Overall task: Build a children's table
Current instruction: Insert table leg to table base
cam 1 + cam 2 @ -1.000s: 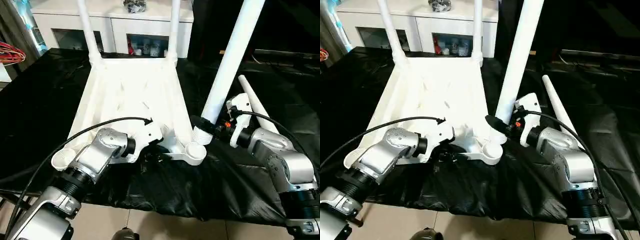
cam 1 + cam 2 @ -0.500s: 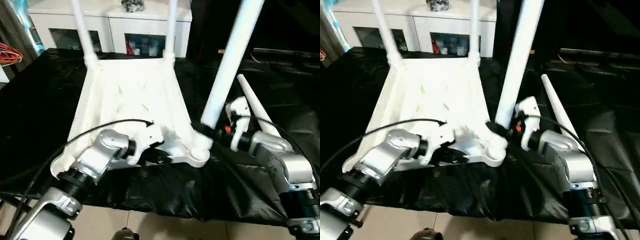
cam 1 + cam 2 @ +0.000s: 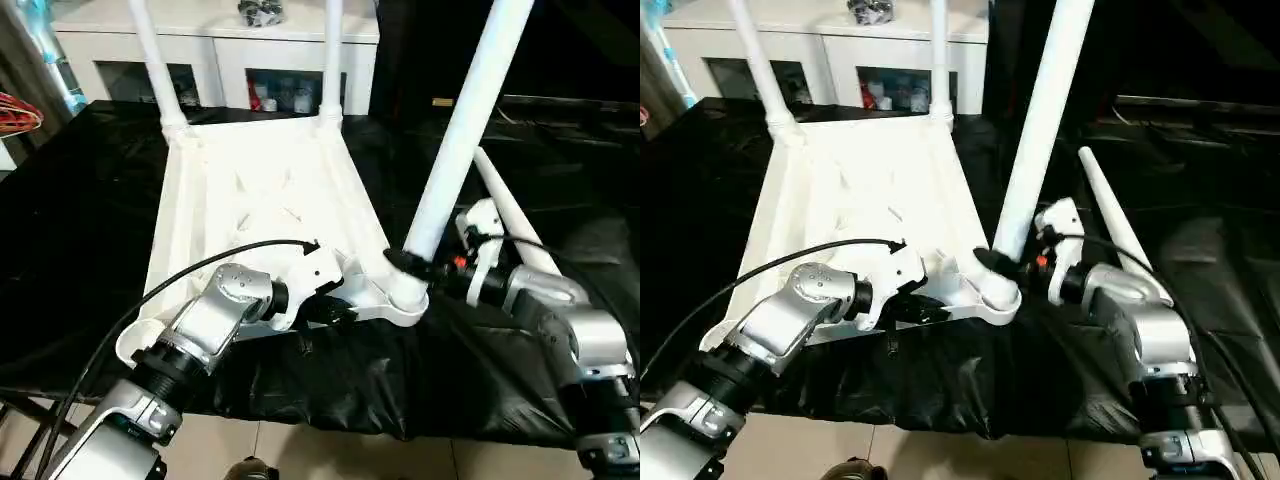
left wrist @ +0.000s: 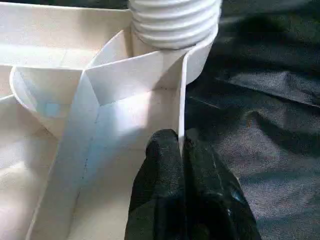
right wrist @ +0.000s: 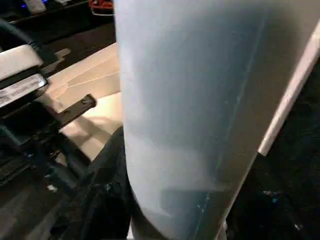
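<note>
White upturned table top (image 3: 260, 205), rimmed, three tapered legs (image 3: 462, 125) standing in sockets.

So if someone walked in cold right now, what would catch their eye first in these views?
Probably the long white leg rising at a slant from the near right corner socket of the upturned table top, with the right gripper clamped around its base. Next, the left gripper shut on the top's near rim. Two legs already stand in the far corners, and a spare leg lies on the black cloth.
</note>
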{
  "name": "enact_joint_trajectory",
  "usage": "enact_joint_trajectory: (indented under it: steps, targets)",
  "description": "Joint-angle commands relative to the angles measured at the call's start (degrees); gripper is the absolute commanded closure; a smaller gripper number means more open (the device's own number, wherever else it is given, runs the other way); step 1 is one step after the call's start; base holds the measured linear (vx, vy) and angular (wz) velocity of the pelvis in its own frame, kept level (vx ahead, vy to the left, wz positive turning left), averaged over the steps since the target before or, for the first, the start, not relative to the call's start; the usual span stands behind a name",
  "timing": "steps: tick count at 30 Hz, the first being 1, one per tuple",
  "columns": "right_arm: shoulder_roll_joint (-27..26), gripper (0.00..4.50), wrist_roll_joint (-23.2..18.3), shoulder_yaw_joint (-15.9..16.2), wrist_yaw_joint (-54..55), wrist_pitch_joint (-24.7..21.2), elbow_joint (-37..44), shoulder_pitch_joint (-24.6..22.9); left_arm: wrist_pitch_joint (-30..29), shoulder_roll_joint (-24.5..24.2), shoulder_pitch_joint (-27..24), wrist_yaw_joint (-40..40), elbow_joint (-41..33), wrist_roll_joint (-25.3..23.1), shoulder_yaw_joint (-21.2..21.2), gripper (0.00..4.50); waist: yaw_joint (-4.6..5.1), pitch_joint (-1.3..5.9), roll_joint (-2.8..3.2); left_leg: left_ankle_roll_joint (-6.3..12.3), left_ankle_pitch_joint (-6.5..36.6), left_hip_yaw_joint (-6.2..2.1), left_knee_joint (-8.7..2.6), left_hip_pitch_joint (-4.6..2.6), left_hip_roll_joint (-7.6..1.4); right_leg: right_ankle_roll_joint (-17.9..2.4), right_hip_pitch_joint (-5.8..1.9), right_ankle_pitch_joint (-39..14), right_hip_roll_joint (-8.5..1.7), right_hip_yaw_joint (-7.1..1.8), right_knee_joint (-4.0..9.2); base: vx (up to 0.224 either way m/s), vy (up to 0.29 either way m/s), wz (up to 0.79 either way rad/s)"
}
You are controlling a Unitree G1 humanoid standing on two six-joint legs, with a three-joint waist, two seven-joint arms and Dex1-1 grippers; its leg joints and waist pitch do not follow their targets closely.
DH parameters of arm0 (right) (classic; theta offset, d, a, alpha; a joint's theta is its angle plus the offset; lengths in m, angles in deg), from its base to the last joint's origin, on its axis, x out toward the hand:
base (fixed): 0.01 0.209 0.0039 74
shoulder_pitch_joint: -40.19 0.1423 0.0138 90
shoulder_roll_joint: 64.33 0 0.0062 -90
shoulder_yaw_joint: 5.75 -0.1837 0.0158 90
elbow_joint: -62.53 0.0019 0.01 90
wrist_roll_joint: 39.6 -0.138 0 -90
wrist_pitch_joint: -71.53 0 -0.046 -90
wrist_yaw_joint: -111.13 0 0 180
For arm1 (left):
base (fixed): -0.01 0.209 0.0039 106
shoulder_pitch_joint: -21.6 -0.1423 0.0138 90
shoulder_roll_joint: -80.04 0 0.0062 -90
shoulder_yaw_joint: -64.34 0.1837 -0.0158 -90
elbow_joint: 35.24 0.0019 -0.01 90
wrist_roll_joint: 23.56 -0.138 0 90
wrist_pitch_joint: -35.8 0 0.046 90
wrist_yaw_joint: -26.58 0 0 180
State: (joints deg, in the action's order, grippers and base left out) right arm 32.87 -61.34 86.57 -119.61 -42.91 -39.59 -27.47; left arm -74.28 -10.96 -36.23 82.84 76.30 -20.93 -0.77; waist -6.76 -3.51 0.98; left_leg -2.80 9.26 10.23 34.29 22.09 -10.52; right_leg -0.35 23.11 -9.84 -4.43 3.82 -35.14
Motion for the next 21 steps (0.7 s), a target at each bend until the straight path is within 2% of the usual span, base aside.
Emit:
enact_joint_trajectory:
  steps: [1,3,9,16,21]
  targets:
    - [0.72,2.61,0.65,0.33,-0.48,0.01,1.06,-0.17,1.01,0.44,0.10,-0.95,-0.69,1.19,-2.59,4.50,-0.12,4.28,-0.83,1.12,13.39,-0.91,-3.93,-1.07,-2.39,-9.81,-2.66,-18.32,-4.10,-2.37,4.83,0.000,0.000,0.00]
    - [0.75,2.61,1.51,0.39,-0.15,0.68,-0.02,0.00,2.33,0.52,-0.05,-0.72,-0.74,1.36,-2.93,4.50,0.03,4.22,-1.21,1.16,13.60,-0.89,-3.95,-1.03,-2.37,-9.62,-2.65,-19.13,-4.15,-2.37,4.95,0.000,0.000,0.00]
    - [0.66,2.61,2.95,1.11,0.22,2.09,-2.56,0.27,4.68,0.26,-1.01,0.66,-1.75,2.15,-3.26,4.50,0.20,4.22,-1.31,1.31,13.27,-0.81,-3.85,-1.02,-2.30,-9.07,-2.58,-20.59,-4.26,-2.40,5.07,0.000,0.000,0.00]
    - [0.21,2.61,3.54,1.17,-0.03,2.54,-5.40,1.07,5.06,0.03,-1.54,2.24,-2.46,3.20,-3.38,4.50,0.25,4.31,-1.22,1.82,12.19,-0.78,-3.84,-0.98,-2.38,-10.29,-2.61,-17.16,-4.09,-2.43,4.62,0.000,0.000,0.00]
    - [-0.67,2.61,2.83,0.75,-0.80,2.30,-8.20,1.73,4.95,-0.03,-1.37,3.05,-2.22,3.17,-3.22,4.50,0.47,4.20,-1.30,1.70,13.16,-0.78,-3.85,-1.05,-2.34,-10.12,-2.56,-19.18,-4.17,-2.37,4.86,0.000,0.000,0.00]
